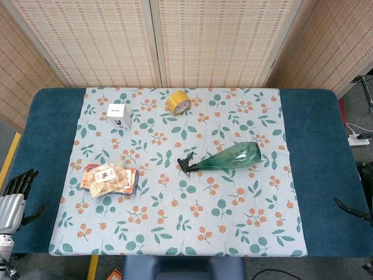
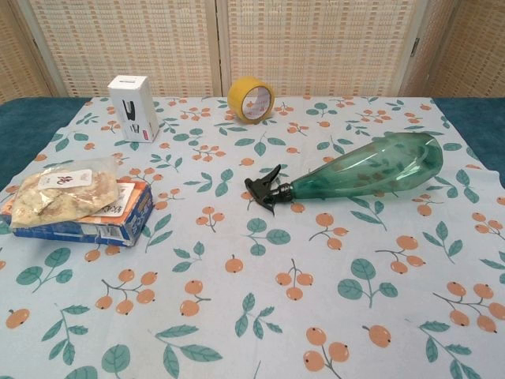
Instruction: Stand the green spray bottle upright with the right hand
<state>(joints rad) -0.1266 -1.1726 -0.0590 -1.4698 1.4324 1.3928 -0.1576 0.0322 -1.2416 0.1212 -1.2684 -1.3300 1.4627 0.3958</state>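
Observation:
The green spray bottle [image 1: 233, 156] [image 2: 363, 170] lies on its side on the floral cloth [image 1: 175, 227], right of centre. Its black trigger head points left and its wide base points right, slightly further back. My right hand [image 1: 352, 209] shows only as a dark finger at the right edge of the head view, over the blue table and well apart from the bottle. My left hand [image 1: 14, 195] hangs off the table's left front corner with its fingers apart, holding nothing. Neither hand appears in the chest view.
A yellow tape roll [image 1: 178, 101] [image 2: 251, 99] stands at the back centre. A white box [image 1: 118, 115] [image 2: 132, 108] stands at the back left. A snack bag lies on a blue carton [image 1: 109, 178] [image 2: 75, 201] at the left.

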